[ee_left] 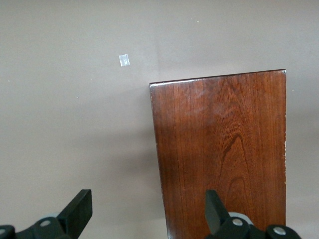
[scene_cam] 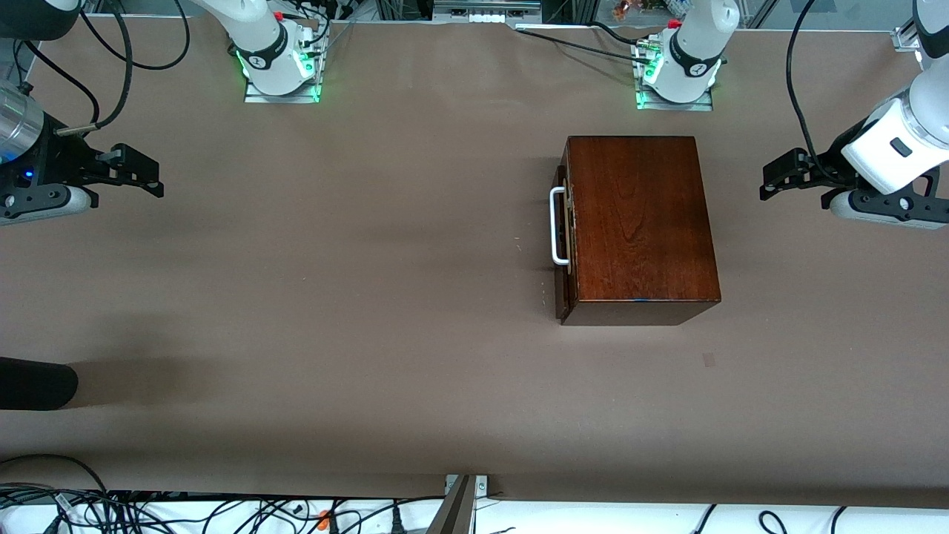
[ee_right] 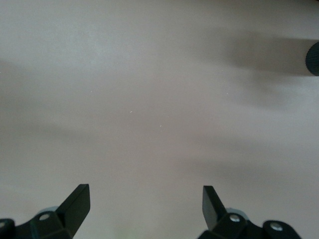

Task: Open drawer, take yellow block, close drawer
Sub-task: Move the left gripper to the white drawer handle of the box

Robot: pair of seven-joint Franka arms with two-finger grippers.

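Note:
The glossy dark mahogany box (scene_cam: 636, 222) stands on the table toward the left arm's end. Its drawer (scene_cam: 562, 237) is shut, its dark front and white U-shaped handle (scene_cam: 556, 226) facing the right arm's end. The yellow block is hidden. My left gripper (scene_cam: 771, 178) is open and empty, up in the air over the table at the left arm's end, apart from the box. The box top also shows in the left wrist view (ee_left: 224, 154) between the open fingers (ee_left: 79, 209). My right gripper (scene_cam: 152, 178) is open and empty, over bare table at the right arm's end; it shows in the right wrist view (ee_right: 144, 204).
Brown table surface (scene_cam: 334, 297) all round the box. A small pale mark (scene_cam: 709, 360) lies nearer the front camera than the box and shows in the left wrist view (ee_left: 124, 60). A black rounded object (scene_cam: 33, 382) juts in at the right arm's end. Cables run along the near edge (scene_cam: 222, 512).

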